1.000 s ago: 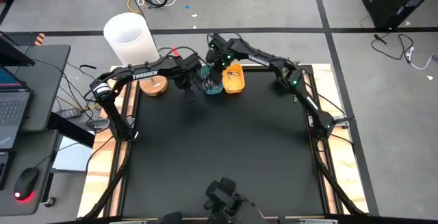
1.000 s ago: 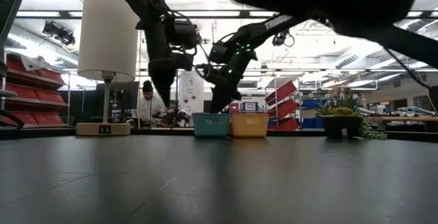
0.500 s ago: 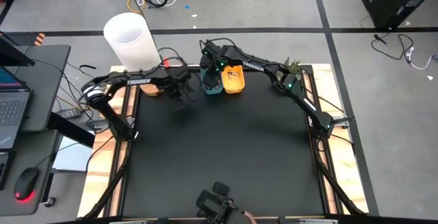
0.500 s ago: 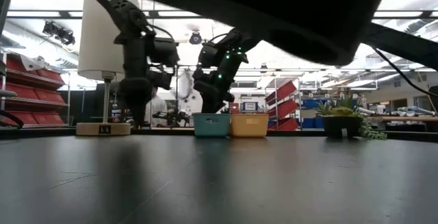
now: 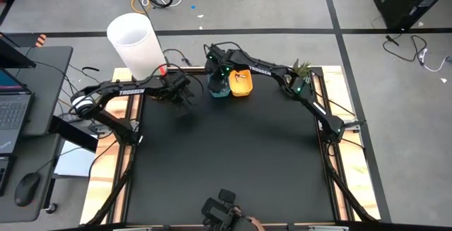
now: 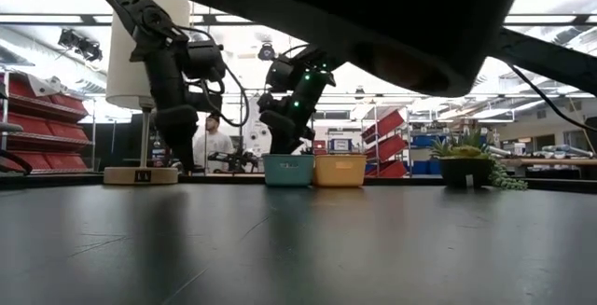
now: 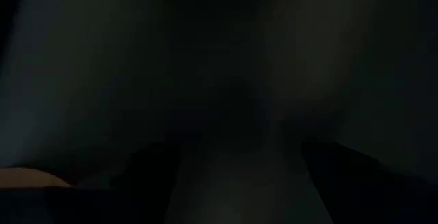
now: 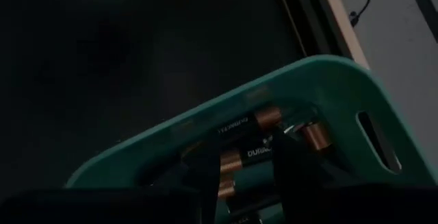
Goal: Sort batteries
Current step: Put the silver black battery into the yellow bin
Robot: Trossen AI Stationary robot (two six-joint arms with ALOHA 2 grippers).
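Inside the teal bin, several batteries lay sorted; the right tool hovered above, fingers apart. Left tool: state indeterminable. No loose cells visible on the tabletop.

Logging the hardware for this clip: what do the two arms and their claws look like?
Both arms are dark, slim and jointed. The left arm carries white TROSSEN lettering along one link, and a black cable loops beside its wrist in the low view. The right arm shows small green lights near its wrist and elbow. The right claw has two dark, flat fingers.
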